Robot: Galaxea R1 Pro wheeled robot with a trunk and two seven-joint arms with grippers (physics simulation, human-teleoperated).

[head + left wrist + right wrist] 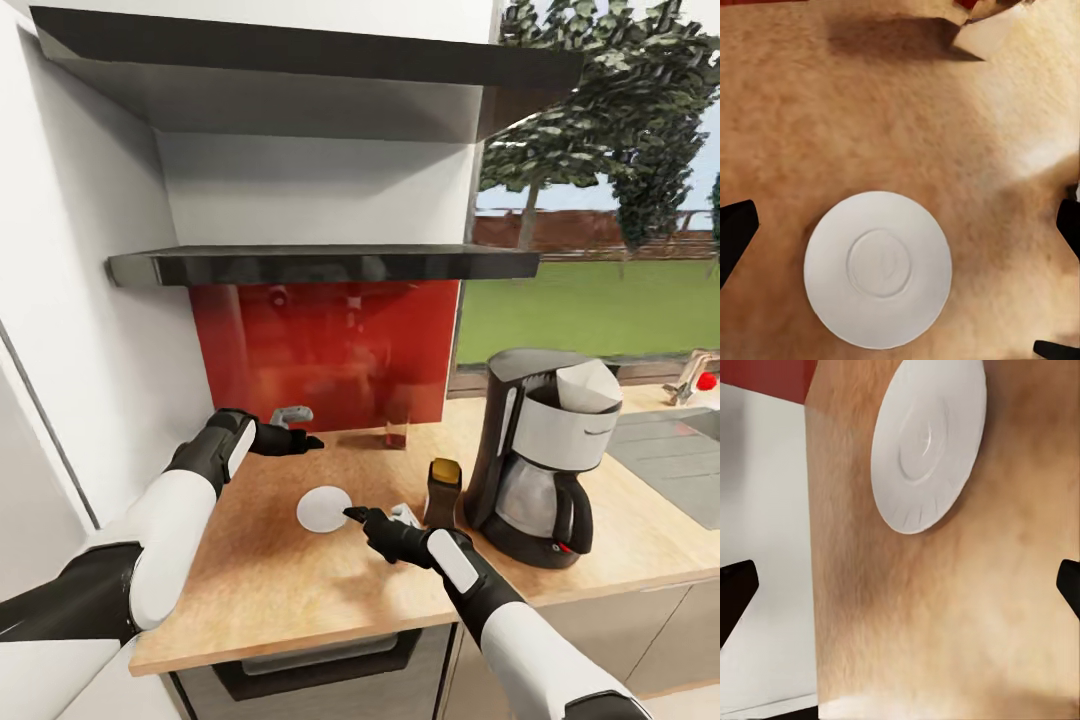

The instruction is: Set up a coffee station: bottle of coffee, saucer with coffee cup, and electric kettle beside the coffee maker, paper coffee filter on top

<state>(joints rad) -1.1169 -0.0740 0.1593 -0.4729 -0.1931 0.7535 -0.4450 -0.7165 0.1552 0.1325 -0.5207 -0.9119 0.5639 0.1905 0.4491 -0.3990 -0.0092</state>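
Right end effector (352, 515) spread empty beside flat round white saucer (323, 508), left end effector (310, 440) spread above countertop (300, 590)

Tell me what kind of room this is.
Most likely a home kitchen: a wood-grain countertop over grey cabinet fronts, a red backsplash under a dark wall shelf, and a coffee maker by a garden window.

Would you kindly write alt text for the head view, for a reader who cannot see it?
A black coffee maker with a white paper coffee filter on top stands on the wooden kitchen countertop, with a small brown bottle of coffee beside it. A white saucer lies empty nearby, between the open left gripper and right gripper.
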